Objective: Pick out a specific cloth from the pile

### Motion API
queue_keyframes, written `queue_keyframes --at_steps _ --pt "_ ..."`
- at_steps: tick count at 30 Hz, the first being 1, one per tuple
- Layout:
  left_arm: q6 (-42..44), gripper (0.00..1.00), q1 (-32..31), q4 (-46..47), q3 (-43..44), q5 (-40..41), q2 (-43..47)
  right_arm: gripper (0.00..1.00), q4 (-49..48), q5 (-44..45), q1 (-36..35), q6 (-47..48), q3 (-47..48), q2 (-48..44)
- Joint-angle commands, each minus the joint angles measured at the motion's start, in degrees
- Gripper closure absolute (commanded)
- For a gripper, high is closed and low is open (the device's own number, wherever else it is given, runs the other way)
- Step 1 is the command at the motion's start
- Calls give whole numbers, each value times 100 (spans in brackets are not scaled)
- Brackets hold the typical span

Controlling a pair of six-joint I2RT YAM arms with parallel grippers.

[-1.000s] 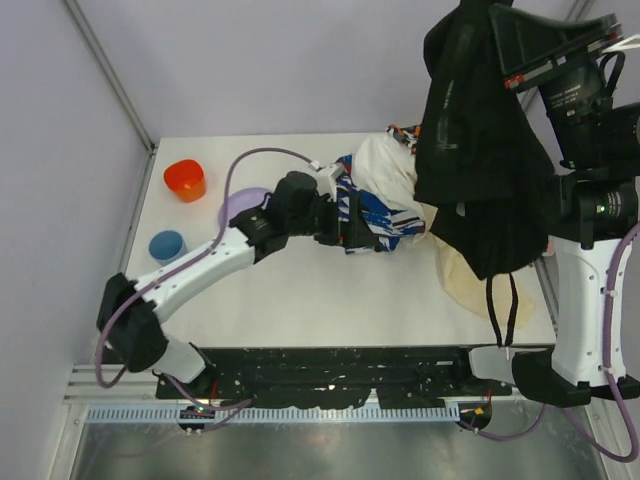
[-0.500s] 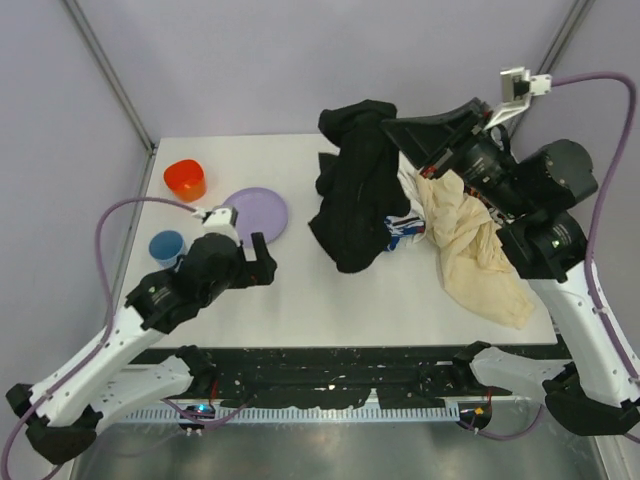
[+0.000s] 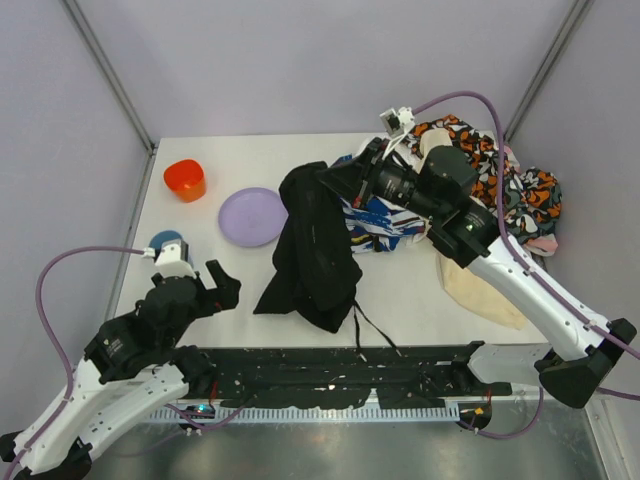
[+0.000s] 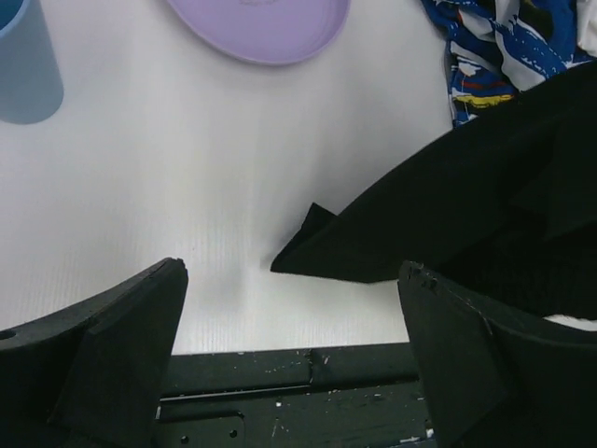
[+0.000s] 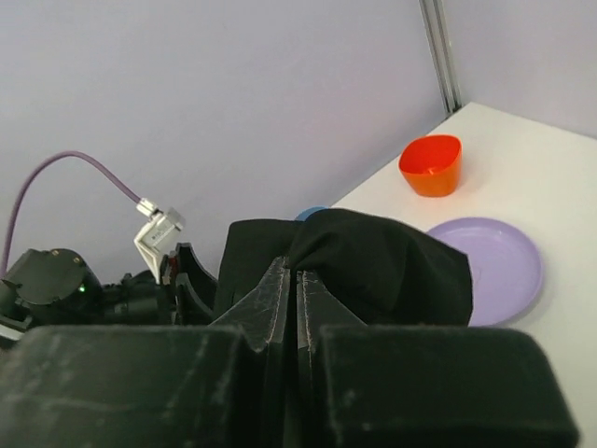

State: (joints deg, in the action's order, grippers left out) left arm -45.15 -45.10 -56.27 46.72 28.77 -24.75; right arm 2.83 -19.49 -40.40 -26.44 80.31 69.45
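My right gripper (image 3: 325, 181) is shut on the top edge of the black cloth (image 3: 314, 245), just left of the pile. The cloth hangs down from it, and its lower end lies on the table's front middle with thin strings (image 3: 372, 332) trailing over the front edge. In the right wrist view the jaws stand closed (image 5: 297, 280) with the black cloth (image 5: 382, 266) bunched over them. The pile (image 3: 495, 185) of patterned, blue-white (image 3: 382, 220) and cream (image 3: 478, 290) pieces lies at the back right. My left gripper (image 3: 215, 285) is open and empty at the front left, its fingers (image 4: 117, 331) wide apart, with the black cloth (image 4: 466, 210) ahead to the right.
A purple plate (image 3: 253, 215) lies left of the black cloth. An orange cup (image 3: 185, 180) stands at the back left and a blue cup (image 3: 165, 241) by the left edge. The black rail (image 3: 330, 365) runs along the table's front edge.
My right arm swung the black cloth from high above the pile down and left to the table's front middle. My left arm drew back from the pile to the front left corner.
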Motion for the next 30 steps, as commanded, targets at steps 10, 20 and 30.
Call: queue_keyframes --at_steps 10,20,30 --pt "-240 0 -7 239 -269 278 -56 94 -2274 841 -970 53 -3300 813" --pt "-223 1 -16 187 -277 234 -267 22 -1137 1498 -970 385 -3057 740" --pt "-153 0 1 283 -348 252 -83 5 1772 6252 -961 272 -3046 -2004"
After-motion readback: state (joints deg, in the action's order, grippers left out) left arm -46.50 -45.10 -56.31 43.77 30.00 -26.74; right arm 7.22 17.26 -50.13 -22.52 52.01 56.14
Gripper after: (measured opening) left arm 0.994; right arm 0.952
